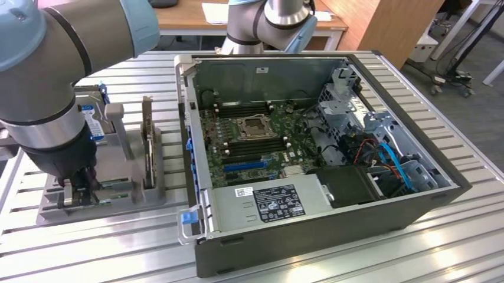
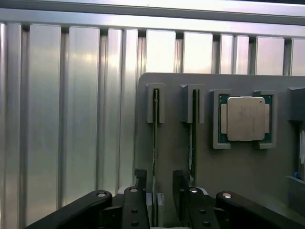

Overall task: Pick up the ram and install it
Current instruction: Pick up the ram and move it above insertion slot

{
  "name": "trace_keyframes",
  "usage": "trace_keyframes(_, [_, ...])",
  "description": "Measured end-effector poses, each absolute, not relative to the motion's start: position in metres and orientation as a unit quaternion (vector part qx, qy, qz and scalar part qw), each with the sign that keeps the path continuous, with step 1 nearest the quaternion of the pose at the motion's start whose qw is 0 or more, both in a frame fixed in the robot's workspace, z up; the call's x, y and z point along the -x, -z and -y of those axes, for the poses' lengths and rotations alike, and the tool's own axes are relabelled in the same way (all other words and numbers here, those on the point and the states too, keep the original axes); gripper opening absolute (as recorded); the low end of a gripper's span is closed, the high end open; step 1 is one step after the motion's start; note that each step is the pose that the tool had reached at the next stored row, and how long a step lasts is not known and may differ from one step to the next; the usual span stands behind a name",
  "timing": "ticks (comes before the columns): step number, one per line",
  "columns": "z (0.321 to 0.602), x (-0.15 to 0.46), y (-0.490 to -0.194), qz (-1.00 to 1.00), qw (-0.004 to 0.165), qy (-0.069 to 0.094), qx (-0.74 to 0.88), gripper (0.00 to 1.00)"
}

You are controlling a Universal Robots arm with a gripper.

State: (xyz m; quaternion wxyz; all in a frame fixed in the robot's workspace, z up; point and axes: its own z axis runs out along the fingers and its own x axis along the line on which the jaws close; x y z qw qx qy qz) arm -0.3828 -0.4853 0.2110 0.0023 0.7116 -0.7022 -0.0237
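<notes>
Two ram sticks stand on edge in slots of the grey holder (image 2: 171,119). One ram (image 2: 155,138) runs down between my fingertips; the other ram (image 2: 193,138) stands just beside it. My gripper (image 2: 159,183) is open, one finger (image 2: 139,177) on each side of the first stick with a gap to it. In the exterior view my gripper (image 1: 79,190) is lowered into the near end of the holder (image 1: 118,206), at the exterior view's left of the open computer case (image 1: 315,236).
A CPU chip (image 2: 245,118) lies in a pocket of the holder beside the sticks. A dark expansion card (image 1: 147,138) and a hard drive (image 1: 94,118) stand upright in the holder. The motherboard (image 1: 252,135) lies exposed in the case. Ribbed metal table (image 1: 441,247) all around.
</notes>
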Motion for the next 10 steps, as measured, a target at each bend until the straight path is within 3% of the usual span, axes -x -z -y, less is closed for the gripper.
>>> trace_keyframes(10, [0.4832,0.3828,-0.211,0.702,0.002,0.024,-0.712,0.36])
